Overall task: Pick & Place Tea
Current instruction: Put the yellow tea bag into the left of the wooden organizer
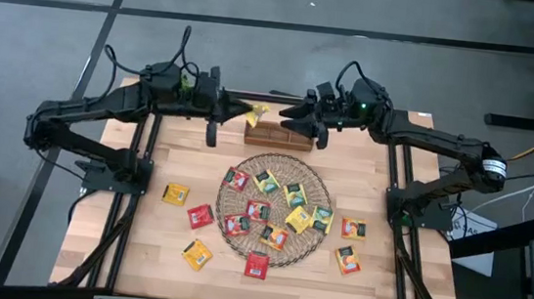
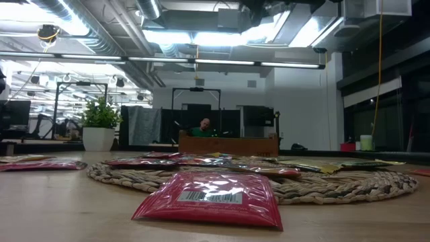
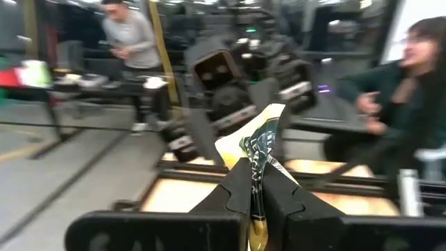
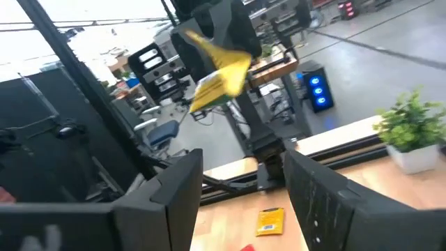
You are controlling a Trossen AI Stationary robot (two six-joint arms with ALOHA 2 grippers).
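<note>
Here the left pincer (image 1: 237, 107) is clamped shut on a yellow tea sachet (image 1: 258, 113), holding it in the air well above the level of the wooden box (image 1: 278, 134) that stands at the far side of the bench (image 1: 151, 232). In the left wrist view the same sachet (image 3: 259, 150) sticks up pinched between the two dark fingers (image 3: 233, 192). The right pincer (image 1: 290, 114) hovers over the other end of the wooden box, facing the left one, its fingers spread apart with nothing between them; from the right wrist view the yellow sachet (image 4: 219, 80) hangs beyond its open fingers (image 4: 313, 192). The rest of the tea lies nearer than the wooden box: a cluster of red, yellow and orange sachets (image 1: 271, 209) rests on the round wicker mat (image 1: 321, 179) directly in front of the box, and loose ones sit on the bare wood on both sides of the mat, among them a yellow one (image 1: 175, 194) to its left and an orange one (image 1: 348, 261) to its right. In the low view a red sachet (image 2: 211, 198) lies nearest the camera, in front of the mat, and a potted plant (image 2: 99, 124) stands on the far left of the bench.
</note>
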